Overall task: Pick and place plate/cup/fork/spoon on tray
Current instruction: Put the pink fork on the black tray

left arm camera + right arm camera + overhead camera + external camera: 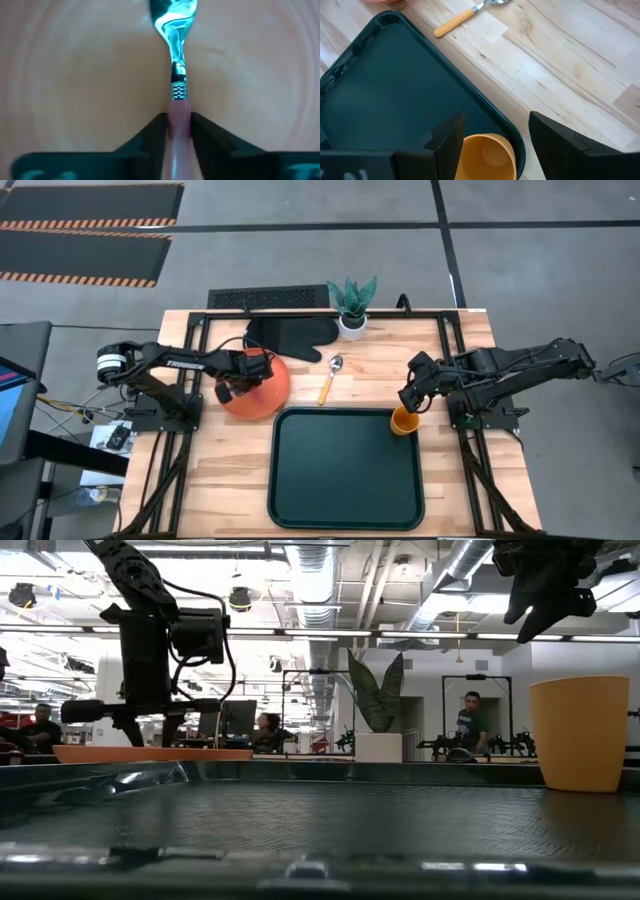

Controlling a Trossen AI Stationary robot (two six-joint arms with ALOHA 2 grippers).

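Observation:
The orange-red plate lies on the table left of the dark tray. My left gripper is over the plate, shut on the fork, whose silver tines point ahead of the fingers. The orange cup stands upright inside the tray's far right corner, and it also shows in the low view. My right gripper is open just above the cup, clear of it. The spoon lies on the table beyond the tray. My left gripper pinches the fork's red-pink handle between its two fingers, close to where the metal neck begins. The fingers come down from above onto the plate. The fork runs out ahead between them; I cannot tell whether it rests on the plate or is lifted.
A black oven mitt and a white pot with a green plant sit at the table's far edge. Bare wood lies to the left of the tray and beyond it. People show in the room behind the table in the low view.

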